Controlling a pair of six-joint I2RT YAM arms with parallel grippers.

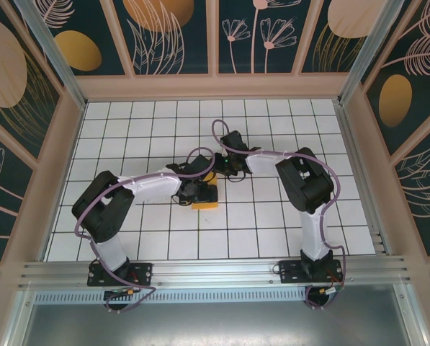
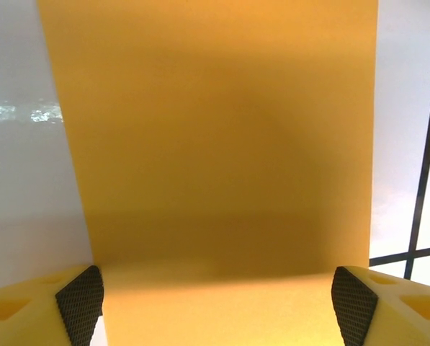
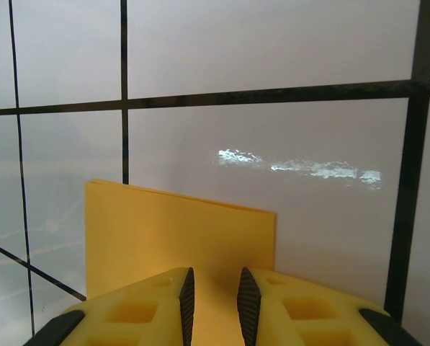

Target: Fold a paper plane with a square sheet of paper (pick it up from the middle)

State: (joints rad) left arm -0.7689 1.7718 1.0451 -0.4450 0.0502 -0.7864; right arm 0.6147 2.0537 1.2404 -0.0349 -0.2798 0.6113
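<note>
Paper (image 2: 222, 144): matt, smooth, thin. Tabletop (image 3: 272, 58): glossy white, glare streaks. Left claw (image 2: 218, 306): matt yellow plastic; pads (image 2: 80, 303) black, cross-hatched, rubbery. Rail (image 1: 215, 268) along bottom of frame: brushed metal.

table (image 1: 272, 231) is a glossy white tiled top with dark grid lines – pale frame (image 1: 215, 86) on the far side and both flanks, metal rail (image 1: 215, 270) along the near edge. orange paper (image 1: 204, 204) sits near the middle of the grid. left wrist view has it flat on a tile, right wrist view shows layered edges – it's folded.
</note>
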